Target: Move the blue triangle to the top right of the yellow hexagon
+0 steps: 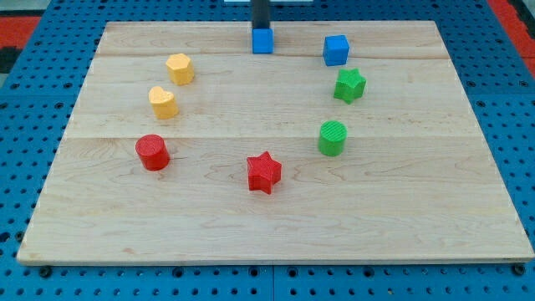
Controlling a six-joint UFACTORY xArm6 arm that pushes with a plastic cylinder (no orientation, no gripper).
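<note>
A small blue block (262,41), its shape hard to make out from here, lies near the top edge of the wooden board (267,226), around the middle. My tip (262,30) is right at the top side of this block and seems to touch it. The yellow hexagon (180,68) lies to the left and a little lower. A blue cube (336,50) lies to the right of my tip.
A yellow heart (163,102) lies below the hexagon. A red cylinder (153,152) is at the lower left, a red star (264,172) at bottom centre. A green star (349,84) and a green cylinder (332,138) are on the right.
</note>
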